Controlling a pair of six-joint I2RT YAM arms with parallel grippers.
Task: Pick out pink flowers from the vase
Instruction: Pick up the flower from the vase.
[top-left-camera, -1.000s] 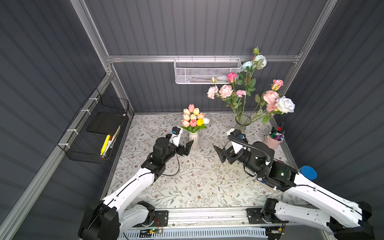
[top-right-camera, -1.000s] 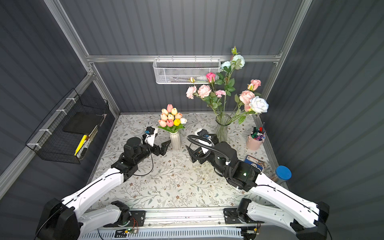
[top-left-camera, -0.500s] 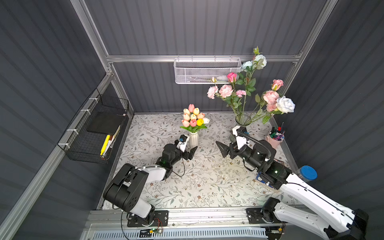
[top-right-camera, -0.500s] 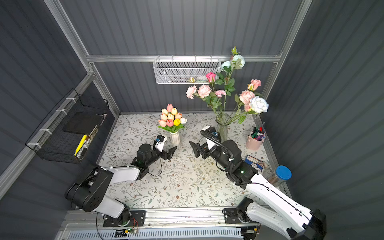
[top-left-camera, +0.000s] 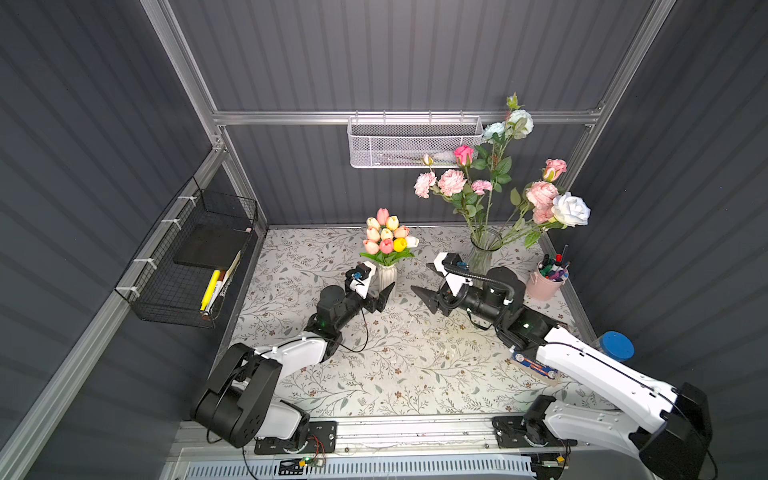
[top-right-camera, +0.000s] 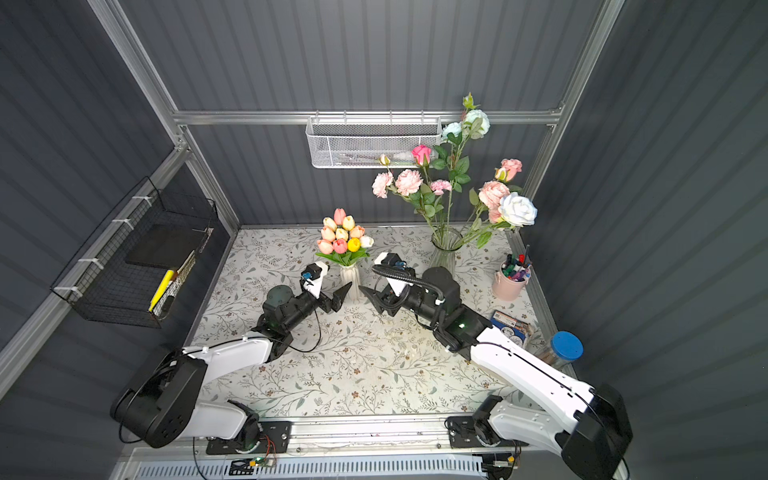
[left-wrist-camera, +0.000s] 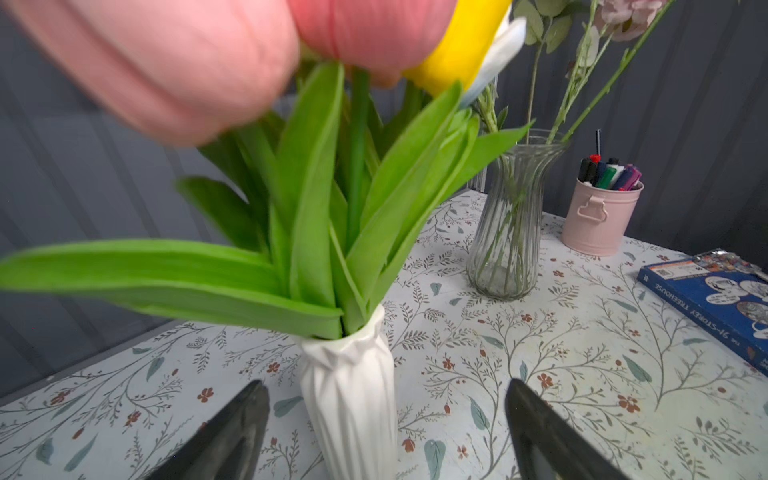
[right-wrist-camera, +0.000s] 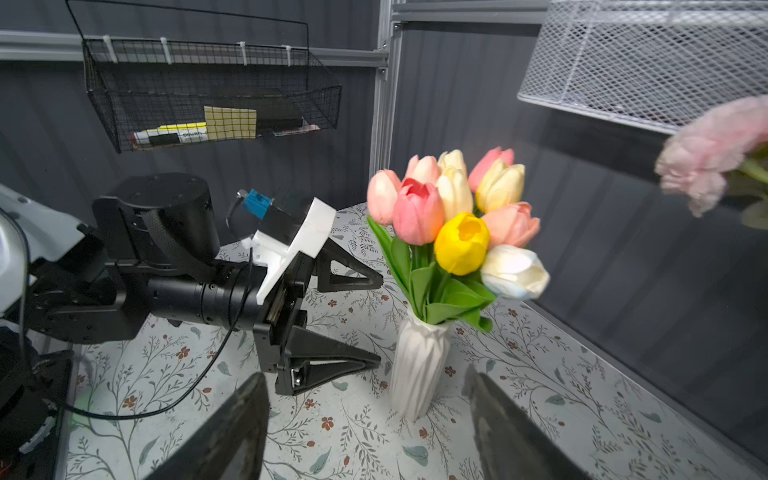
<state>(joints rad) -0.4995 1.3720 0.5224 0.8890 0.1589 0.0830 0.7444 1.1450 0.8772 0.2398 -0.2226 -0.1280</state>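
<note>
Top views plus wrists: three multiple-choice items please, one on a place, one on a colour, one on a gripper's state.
1. The pink marker bucket is:
A. upright beside the glass vase
B. tipped over at the front edge
C. hanging on the back wall

2. The jar lid is:
A. red
B. blue
C. green

3. The left gripper is:
A. open, facing the white vase
B. shut on a tulip stem
C. shut on nothing

Answers:
1 A: both top views show it standing upright next to that vase.
2 B: the lid shows blue in both top views.
3 A: the right wrist view shows its fingers spread apart with nothing between them.
</note>
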